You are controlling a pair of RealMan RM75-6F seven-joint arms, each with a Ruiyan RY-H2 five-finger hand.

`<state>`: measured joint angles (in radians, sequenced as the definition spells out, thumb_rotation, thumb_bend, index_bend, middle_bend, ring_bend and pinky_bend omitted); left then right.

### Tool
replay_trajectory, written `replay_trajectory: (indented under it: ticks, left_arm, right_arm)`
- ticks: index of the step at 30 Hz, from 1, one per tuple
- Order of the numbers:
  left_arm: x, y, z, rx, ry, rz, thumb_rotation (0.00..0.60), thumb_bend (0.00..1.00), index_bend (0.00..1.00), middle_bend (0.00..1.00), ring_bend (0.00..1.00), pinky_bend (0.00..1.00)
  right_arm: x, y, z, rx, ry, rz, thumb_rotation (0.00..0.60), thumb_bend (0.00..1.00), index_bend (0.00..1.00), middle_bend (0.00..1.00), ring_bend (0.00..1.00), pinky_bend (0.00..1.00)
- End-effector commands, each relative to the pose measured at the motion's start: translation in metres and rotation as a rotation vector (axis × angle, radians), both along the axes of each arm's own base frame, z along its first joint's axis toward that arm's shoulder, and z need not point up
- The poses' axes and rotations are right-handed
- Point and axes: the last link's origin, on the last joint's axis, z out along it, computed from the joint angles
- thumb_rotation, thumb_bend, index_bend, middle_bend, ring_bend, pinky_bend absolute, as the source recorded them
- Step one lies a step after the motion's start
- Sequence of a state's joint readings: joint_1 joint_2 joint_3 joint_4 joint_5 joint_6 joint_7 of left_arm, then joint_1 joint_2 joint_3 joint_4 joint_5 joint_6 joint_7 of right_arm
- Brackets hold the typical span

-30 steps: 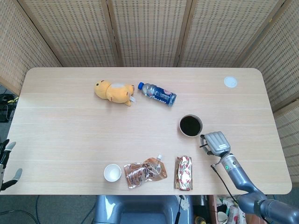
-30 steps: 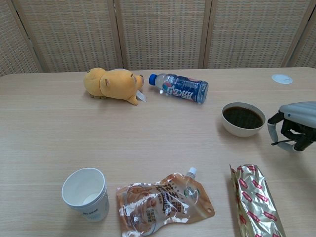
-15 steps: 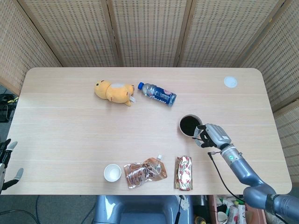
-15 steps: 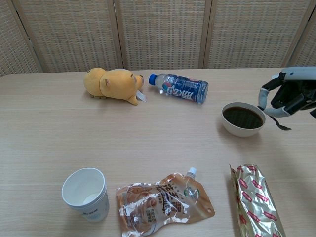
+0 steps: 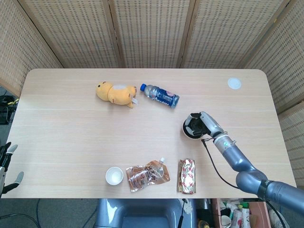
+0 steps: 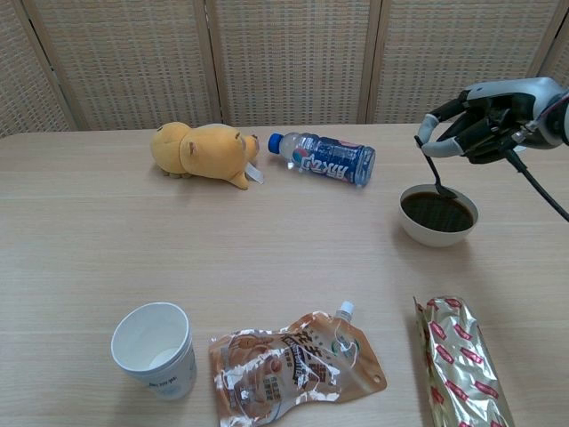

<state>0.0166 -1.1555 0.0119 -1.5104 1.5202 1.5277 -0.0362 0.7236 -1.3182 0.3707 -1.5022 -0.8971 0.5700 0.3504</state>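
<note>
**Right hand now over the bowl with a spoon**

Since a second ago the right hand (image 6: 484,114) has risen from the surface (image 5: 61,133) to above the bowl (image 6: 437,215). Only the chest view shows its fingers (image 6: 437,120) pinching a spoon (image 6: 434,172), tip at the dark liquid. One cup (image 6: 156,349), pouch (image 6: 298,365), foil pack (image 6: 460,360), bowl, bottle (image 6: 324,157), plush toy (image 6: 200,151). The left hand (image 5: 5,166) shows only at the head view's edge; its fingers are spread open.

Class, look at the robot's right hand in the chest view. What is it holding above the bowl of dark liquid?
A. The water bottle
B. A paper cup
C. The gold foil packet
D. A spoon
D. The right hand holds a dark spoon whose tip hangs just over the bowl; the paper cup, bottle and foil packet lie untouched on the table.
</note>
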Motion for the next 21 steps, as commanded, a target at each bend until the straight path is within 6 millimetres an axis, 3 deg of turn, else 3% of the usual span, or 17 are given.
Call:
replay_trajectory:
  ticks: [1,12,21]
  left_arm:
    - [-0.001,-0.001,0.000,-0.001,0.001,0.006,0.600,0.38,0.00,0.00,0.00,0.00]
    - [-0.003,-0.003,0.001,0.002,0.005,0.022,0.600,0.38,0.00,0.00,0.00,0.00]
    - [-0.001,-0.003,0.001,0.002,0.010,0.019,0.600,0.38,0.00,0.00,0.00,0.00]
  right_arm:
    - [0.006,-0.010,-0.013,0.006,-0.019,-0.017,0.600,0.93,0.74,0.96,0.99,1.00]
    - [0.000,-0.028,-0.050,0.013,0.041,-0.058,0.600,0.94,0.74,0.96,0.99,1.00]
    - [-0.022,-0.028,-0.058,0.027,0.105,-0.088,0.600,0.95,0.74,0.96,0.99,1.00]
